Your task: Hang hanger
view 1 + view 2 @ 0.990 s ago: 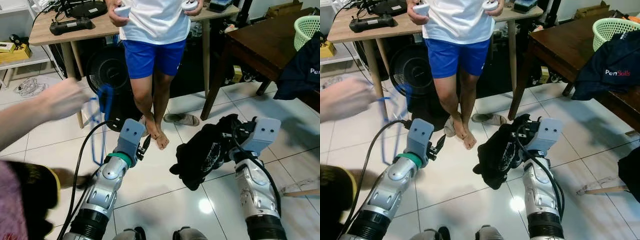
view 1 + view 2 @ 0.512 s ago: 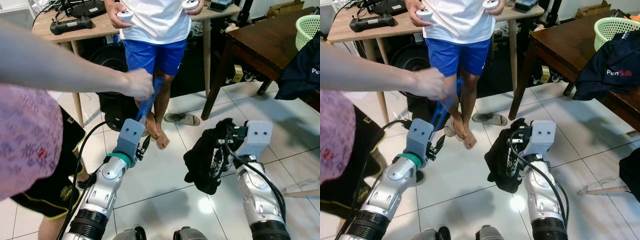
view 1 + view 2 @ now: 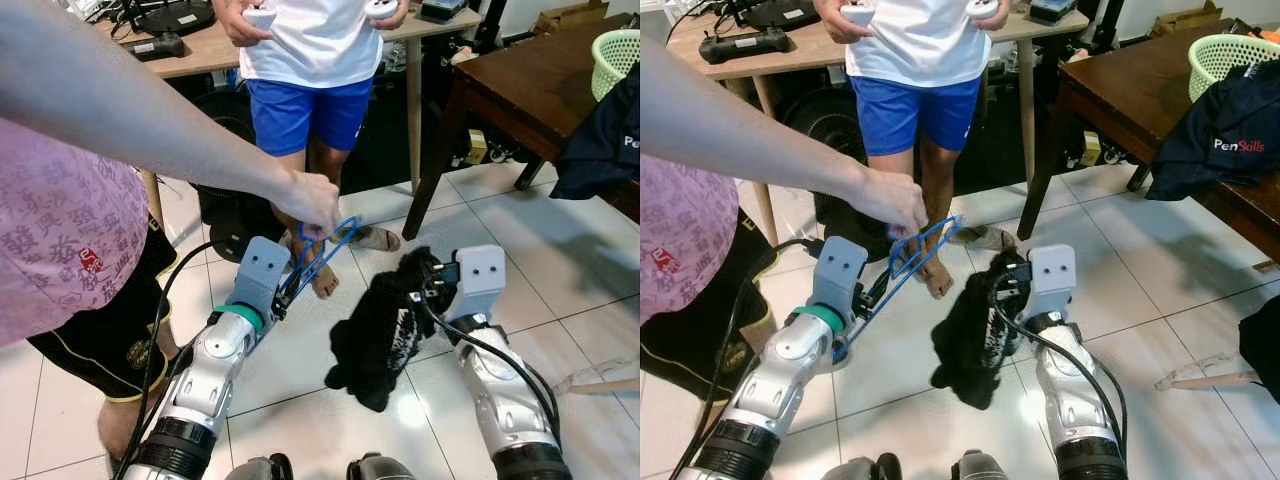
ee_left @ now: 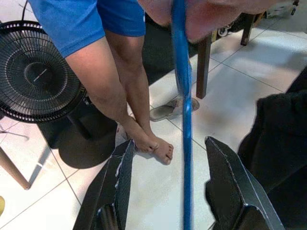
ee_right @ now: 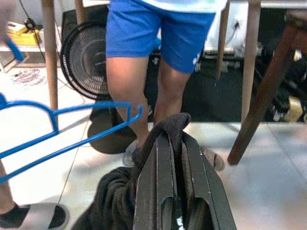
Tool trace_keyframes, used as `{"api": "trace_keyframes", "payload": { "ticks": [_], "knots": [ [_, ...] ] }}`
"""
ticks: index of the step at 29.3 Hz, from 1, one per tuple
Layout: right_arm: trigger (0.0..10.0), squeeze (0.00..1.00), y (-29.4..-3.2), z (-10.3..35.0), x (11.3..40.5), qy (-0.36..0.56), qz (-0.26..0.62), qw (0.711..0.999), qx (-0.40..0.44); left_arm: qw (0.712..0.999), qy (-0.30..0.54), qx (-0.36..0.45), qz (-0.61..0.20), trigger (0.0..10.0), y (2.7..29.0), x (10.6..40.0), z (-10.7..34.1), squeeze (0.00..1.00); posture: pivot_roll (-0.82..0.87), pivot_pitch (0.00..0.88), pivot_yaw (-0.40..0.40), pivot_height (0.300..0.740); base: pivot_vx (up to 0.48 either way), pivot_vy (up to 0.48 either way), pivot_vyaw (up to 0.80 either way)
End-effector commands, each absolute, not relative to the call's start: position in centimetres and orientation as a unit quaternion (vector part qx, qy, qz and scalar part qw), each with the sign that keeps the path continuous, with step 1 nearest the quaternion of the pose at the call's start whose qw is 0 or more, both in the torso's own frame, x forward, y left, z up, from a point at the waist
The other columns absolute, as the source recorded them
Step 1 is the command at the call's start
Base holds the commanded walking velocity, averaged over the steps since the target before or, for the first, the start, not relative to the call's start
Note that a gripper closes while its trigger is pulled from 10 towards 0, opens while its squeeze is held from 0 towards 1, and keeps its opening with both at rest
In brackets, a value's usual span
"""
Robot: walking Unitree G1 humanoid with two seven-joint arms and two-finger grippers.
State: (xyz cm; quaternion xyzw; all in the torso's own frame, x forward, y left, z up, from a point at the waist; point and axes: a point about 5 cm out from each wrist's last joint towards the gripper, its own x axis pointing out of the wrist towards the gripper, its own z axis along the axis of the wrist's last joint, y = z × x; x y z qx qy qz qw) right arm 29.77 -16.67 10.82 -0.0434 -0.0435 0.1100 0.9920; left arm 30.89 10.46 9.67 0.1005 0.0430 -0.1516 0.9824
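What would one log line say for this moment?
left hand: open around blue hanger | person's hand: holding hanger | right hand: shut on black garment

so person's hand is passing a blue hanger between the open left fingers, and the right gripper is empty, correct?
Not quite: the right gripper isn't empty. Its fingers are shut on a black garment, as the right wrist view shows. The rest holds: a person's hand holds the blue hanger between the open fingers of the left gripper.
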Motion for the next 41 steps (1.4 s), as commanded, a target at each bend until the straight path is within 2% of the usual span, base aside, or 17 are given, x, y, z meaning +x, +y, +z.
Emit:
{"api": "trace_keyframes", "payload": {
  "ticks": [1,12,16,17,19,25,30,37,41],
  "knots": [
    [10.0,0.0,-16.2,11.9,29.7,-0.066,0.125,0.988,-0.063,0.981,0.048,0.106,-0.152,10.0,10.5,30.7,9.4,0.0,-0.1,0.068,0.1,0.74,0.0,0.0,0.0],
    [10.0,0.0,-16.3,13.1,30.0,-0.087,0.116,0.988,-0.061,0.981,0.048,0.106,-0.155,10.0,10.4,30.7,9.5,0.0,-0.1,0.07,0.103,0.74,0.0,0.0,0.0],
    [10.0,0.0,-16.7,12.3,30.1,-0.071,0.109,0.989,-0.067,0.981,0.048,0.106,-0.154,10.0,10.4,30.7,9.5,0.0,-0.1,0.072,0.099,0.74,0.0,0.0,0.0],
    [10.0,0.0,-17.8,10.2,29.9,-0.029,0.095,0.991,-0.091,0.981,0.048,0.104,-0.154,10.0,10.3,30.7,9.5,0.0,-0.1,0.072,0.099,0.74,0.0,0.0,0.0],
    [10.0,0.0,-18.3,9.5,29.8,-0.014,0.087,0.991,-0.104,0.981,0.048,0.104,-0.154,10.0,10.3,30.7,9.5,0.0,-0.1,0.073,0.099,0.74,0.0,0.0,0.0],
    [10.0,0.0,-18.8,9.5,29.8,-0.016,0.077,0.989,-0.124,0.981,0.049,0.104,-0.155,10.0,10.3,30.7,9.5,0.0,-0.1,0.073,0.102,0.74,0.0,0.0,0.0],
    [10.0,0.0,-18.4,10.9,30.2,-0.041,0.101,0.979,-0.171,0.981,0.047,0.105,-0.156,10.0,10.3,30.8,9.6,0.0,-0.1,0.072,0.104,0.74,0.0,0.0,0.0],
    [10.0,0.0,-18.1,11.7,30.3,-0.059,0.137,0.974,-0.168,0.981,0.047,0.105,-0.157,10.0,10.2,30.8,9.6,0.0,-0.1,0.074,0.103,0.74,0.0,0.0,0.0],
    [10.0,0.0,-17.9,11.6,30.2,-0.062,0.162,0.964,-0.203,0.981,0.048,0.105,-0.157,10.0,10.1,30.8,9.5,0.0,-0.1,0.073,0.104,0.74,0.0,0.0,0.0]
  ]
}}
